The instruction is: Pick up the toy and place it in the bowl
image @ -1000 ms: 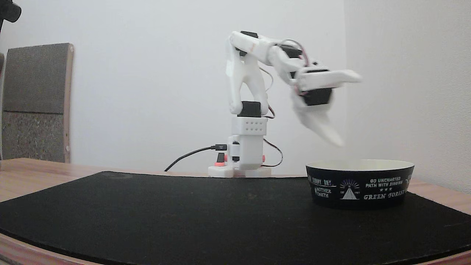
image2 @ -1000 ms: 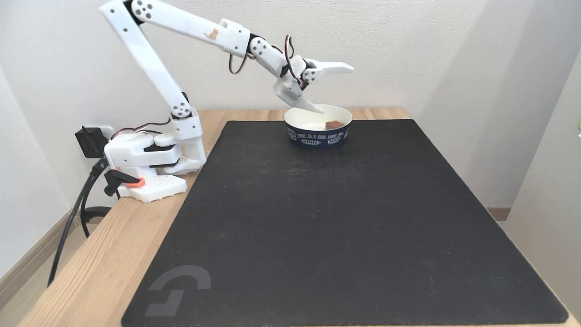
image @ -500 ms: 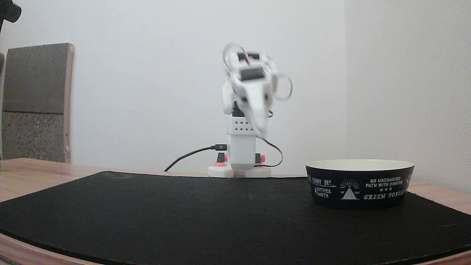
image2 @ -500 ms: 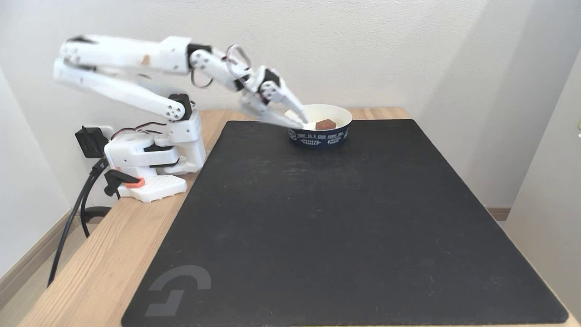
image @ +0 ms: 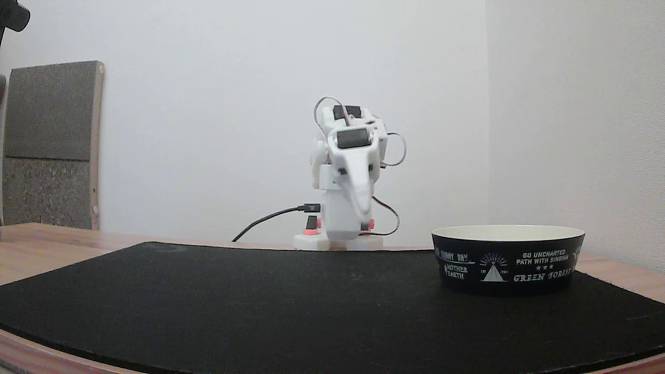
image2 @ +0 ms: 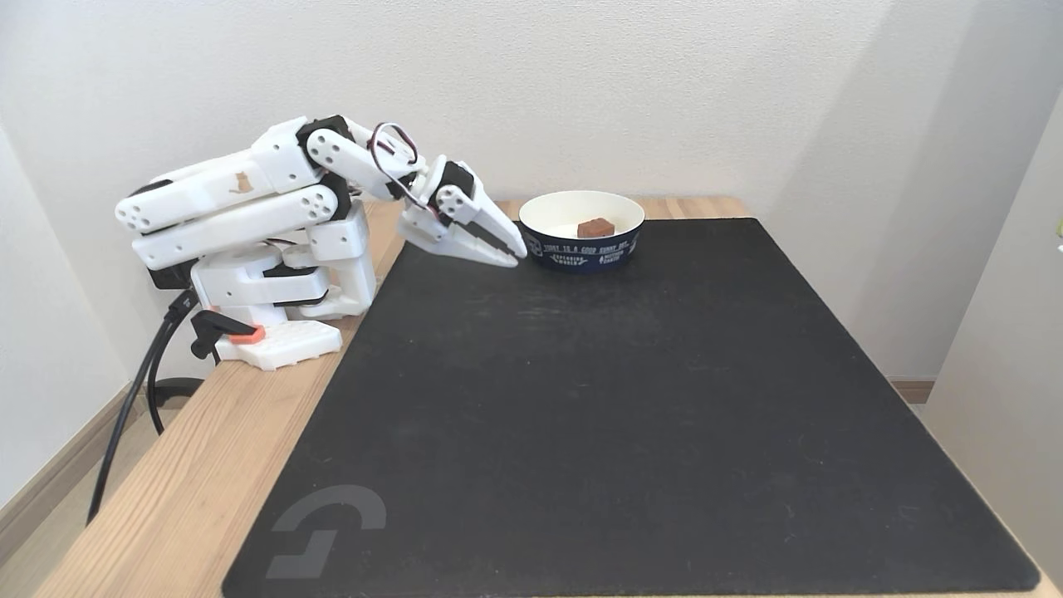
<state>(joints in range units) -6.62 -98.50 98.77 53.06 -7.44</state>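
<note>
The wooden bench (image2: 174, 490) carries a large black mat (image2: 614, 399) that covers most of its top, and the white arm (image2: 241, 199) sits folded low over its base at the far left of the high fixed view, in what looks like a rest pose. In the low fixed view the arm (image: 348, 171) stands in the middle at the far edge of the mat, with its front part hanging down. The bowl (image2: 581, 247) stands on the far part of the mat, a little left of the middle in the high view, and at the right in the low view (image: 508, 259). The fingers (image2: 508, 247) point to the right and down, with their tips just beside the left wall of the bowl and outside it; they lie close together with nothing between them. The toy (image2: 595, 227) lies inside the bowl on its cream floor, apart from the fingers. In my judgement the task is done: the toy is placed, the fingers have let it go, and nothing seems left except perhaps for the arm to settle fully.
</note>
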